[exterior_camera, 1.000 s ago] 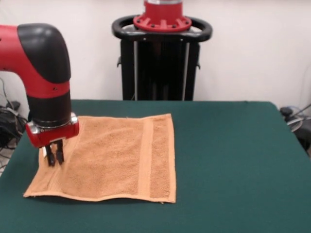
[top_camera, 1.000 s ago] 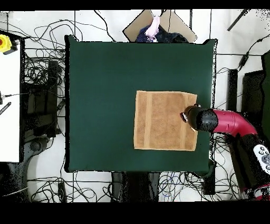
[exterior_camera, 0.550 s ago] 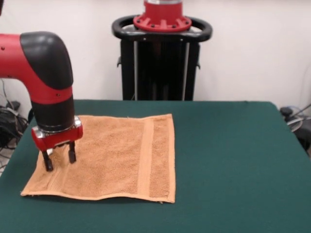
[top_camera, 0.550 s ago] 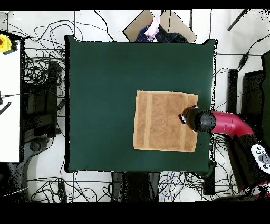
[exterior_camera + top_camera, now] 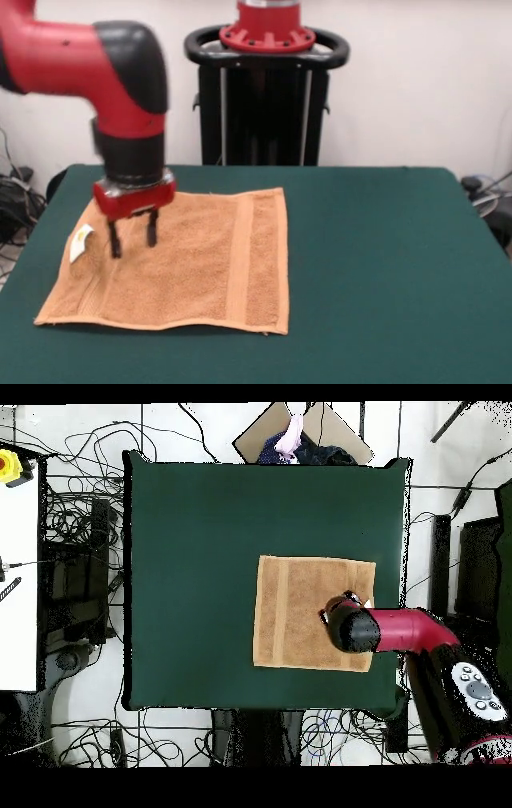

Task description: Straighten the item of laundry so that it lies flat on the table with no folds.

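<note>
Dark green felt is covering the whole table (image 5: 384, 264), and the orange-tan towel (image 5: 192, 264) is lying spread on it, on the left side in the front view and toward the right edge from overhead (image 5: 300, 624). In the overhead view the towel is sitting roughly square, with one woven band running down near its left edge; in the front view a band is running along its right side.

I am holding my gripper (image 5: 132, 238) above the towel with its two black fingers (image 5: 151, 232) pointing down and spread apart, gripping nothing. Half a second ago I was hanging lower and closer to the towel's left edge, with the fingers already parted; a second ago they were pinched close together right at the cloth near that edge. Now I am lifted higher and shifted inward over the towel, and from overhead my gripper (image 5: 335, 612) is showing farther in from the towel's right edge than before.

With my arm out of the way, a small white tag (image 5: 80, 241) is showing at the towel's left edge in the front view, curling up a little off the cloth. The near left corner is reaching slightly farther out than a second ago, and the near edge is running in a gentle wave along the felt, not quite straight.
</note>
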### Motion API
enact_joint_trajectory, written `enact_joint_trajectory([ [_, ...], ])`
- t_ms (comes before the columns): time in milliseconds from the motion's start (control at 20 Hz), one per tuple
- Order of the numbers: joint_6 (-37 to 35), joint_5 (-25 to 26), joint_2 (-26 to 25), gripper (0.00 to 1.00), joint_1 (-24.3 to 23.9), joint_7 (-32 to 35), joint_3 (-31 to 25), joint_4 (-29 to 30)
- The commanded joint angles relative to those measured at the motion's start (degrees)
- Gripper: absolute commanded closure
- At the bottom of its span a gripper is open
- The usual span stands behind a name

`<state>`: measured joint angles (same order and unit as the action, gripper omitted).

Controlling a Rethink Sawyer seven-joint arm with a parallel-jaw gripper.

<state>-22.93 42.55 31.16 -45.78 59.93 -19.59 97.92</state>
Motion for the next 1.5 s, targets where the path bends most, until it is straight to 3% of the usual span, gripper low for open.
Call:
enact_joint_trajectory([
  [50,5.9,-5.1,7.4,0.00,9.3,24.0,8.3,14.6],
  [300,14.4,-7.1,5.8,0.00,14.1,28.4,14.0,18.9],
  [700,28.6,-11.8,-4.5,0.00,22.2,33.1,21.4,18.4],
  [950,31.3,-16.2,-6.6,0.00,25.8,34.6,22.5,18.7],
  [1100,30.5,-18.8,-4.8,0.00,27.9,34.9,22.6,20.4],
  [1300,23.7,-22.0,5.1,0.00,30.2,34.3,22.6,26.3],
  [1500,20.1,-24.2,10.7,0.00,30.2,33.5,21.5,29.7],
])
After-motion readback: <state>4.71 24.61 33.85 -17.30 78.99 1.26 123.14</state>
